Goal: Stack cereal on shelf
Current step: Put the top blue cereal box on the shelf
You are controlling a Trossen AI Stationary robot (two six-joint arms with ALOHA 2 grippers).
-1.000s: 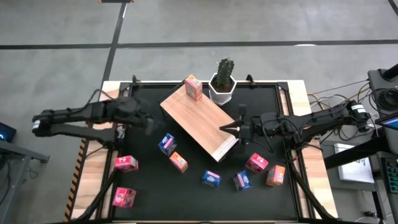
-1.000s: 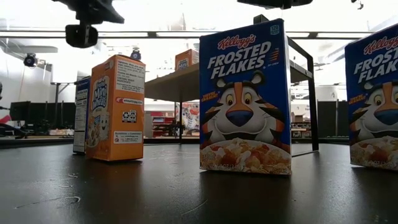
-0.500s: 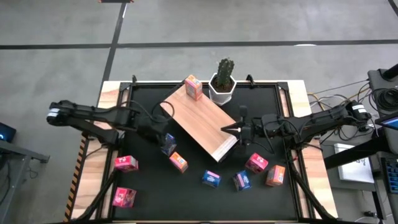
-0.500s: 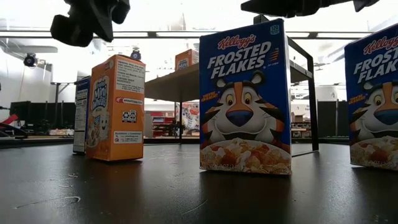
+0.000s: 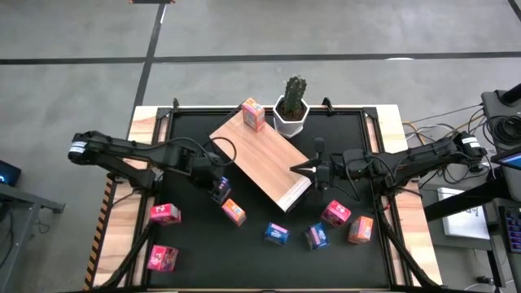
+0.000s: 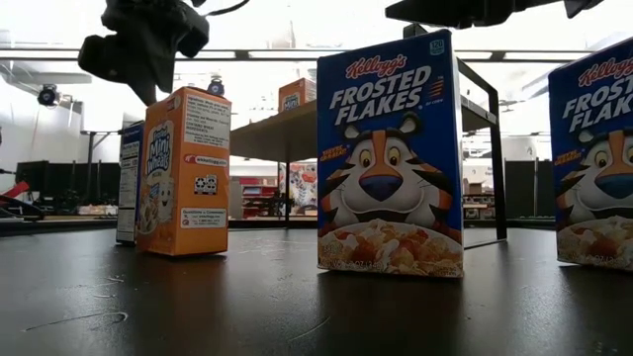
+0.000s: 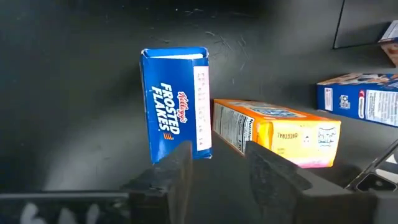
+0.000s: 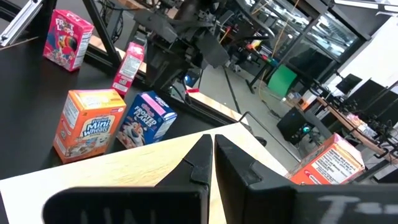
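Observation:
The shelf [image 5: 260, 159] is a light-wood board on black legs, lying aslant mid-table, with one cereal box [image 5: 253, 114] standing on its far end. More cereal boxes stand on the black table. My left gripper [image 7: 217, 167] is open and points steeply down over a blue Frosted Flakes box [image 7: 176, 102] that stands upright next to an orange Mini-Wheats box [image 7: 277, 130]. It touches neither. My right gripper [image 8: 210, 158] is shut and held level over the shelf's right part [image 8: 124, 168], clear of the board.
A white potted cactus [image 5: 291, 106] stands at the table's far edge beside the shelf. Pink boxes [image 5: 165, 213] [image 5: 162, 258] stand near left. Blue boxes [image 5: 276, 234] [image 5: 316, 236], a pink one [image 5: 335, 213] and an orange one [image 5: 361, 229] stand near right.
My left gripper has gone toward the table's right edge and a little toward the near edge, to above the blue box beside the shelf, and has tipped from nearly level to steeply downward. No box has moved.

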